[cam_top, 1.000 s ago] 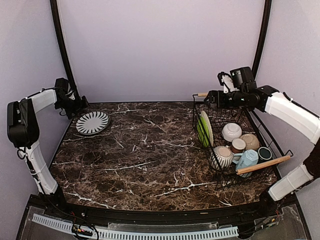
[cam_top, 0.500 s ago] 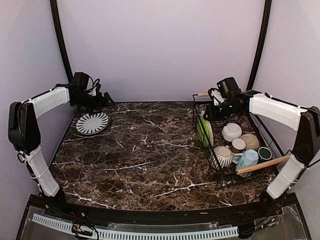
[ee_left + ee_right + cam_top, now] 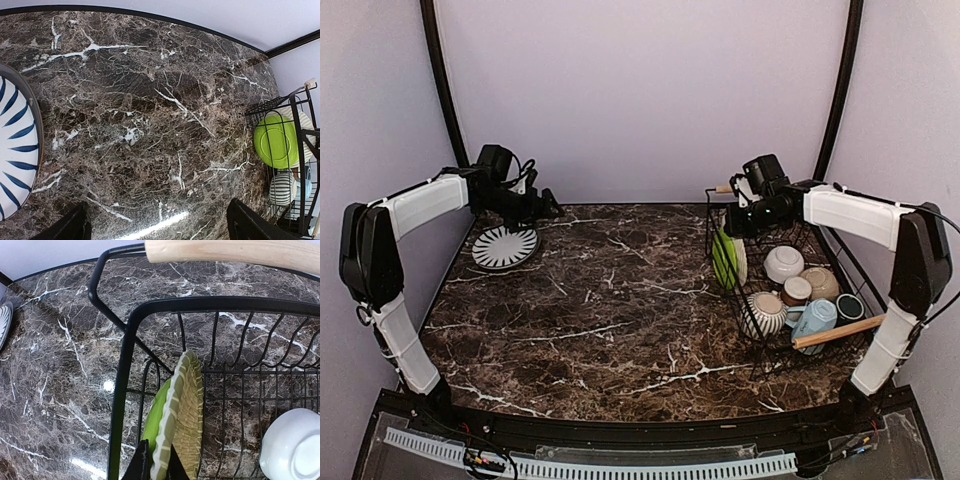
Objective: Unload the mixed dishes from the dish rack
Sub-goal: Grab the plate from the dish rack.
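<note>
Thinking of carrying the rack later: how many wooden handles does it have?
2. One wooden handle crosses the dish rack's far end; the other crosses its near end, over the light blue mug. Neither is hidden.

No text, label, brand or number is readable anywhere, though small print might blur.

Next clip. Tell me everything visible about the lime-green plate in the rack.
The lime-green plate stands on edge in the dish rack, at its end nearest the open table, with its glossy, ceramic-looking green face turned that way. Its rim looks smooth. The pale ribbed surface behind it may be its back or another plate; I cannot tell which. The right tool is shut on that pale surface's upper rim.
</note>
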Tool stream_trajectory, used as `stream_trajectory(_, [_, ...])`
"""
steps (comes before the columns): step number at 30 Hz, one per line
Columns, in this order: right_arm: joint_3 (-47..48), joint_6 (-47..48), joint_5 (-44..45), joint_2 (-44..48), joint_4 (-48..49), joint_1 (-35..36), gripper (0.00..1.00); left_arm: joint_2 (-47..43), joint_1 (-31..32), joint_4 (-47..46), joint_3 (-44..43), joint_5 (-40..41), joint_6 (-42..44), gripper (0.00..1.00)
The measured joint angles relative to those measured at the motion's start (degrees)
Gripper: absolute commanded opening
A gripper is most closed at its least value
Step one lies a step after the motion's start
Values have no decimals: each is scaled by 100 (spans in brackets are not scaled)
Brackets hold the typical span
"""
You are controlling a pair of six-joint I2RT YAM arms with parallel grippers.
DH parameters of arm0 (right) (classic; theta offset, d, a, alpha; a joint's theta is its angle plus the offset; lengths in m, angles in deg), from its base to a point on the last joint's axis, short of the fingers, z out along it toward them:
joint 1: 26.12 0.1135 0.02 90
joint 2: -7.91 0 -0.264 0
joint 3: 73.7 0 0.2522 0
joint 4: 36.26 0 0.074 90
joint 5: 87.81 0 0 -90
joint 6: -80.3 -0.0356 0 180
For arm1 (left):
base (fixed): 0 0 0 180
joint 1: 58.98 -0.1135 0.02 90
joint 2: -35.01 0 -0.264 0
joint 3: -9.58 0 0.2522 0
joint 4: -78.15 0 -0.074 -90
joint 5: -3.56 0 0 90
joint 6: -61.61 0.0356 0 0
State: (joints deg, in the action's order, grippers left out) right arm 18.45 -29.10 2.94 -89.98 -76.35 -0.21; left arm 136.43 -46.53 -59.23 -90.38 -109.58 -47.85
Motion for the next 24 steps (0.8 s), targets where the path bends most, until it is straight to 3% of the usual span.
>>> stream_trajectory(11, [428,-68,114,-151,-284,2,0,0,44,61,-2,-20,44,93])
stream_trajectory(24, [428,61,267,291,-540,17,0,-118,70,50,-2,-284,35,93])
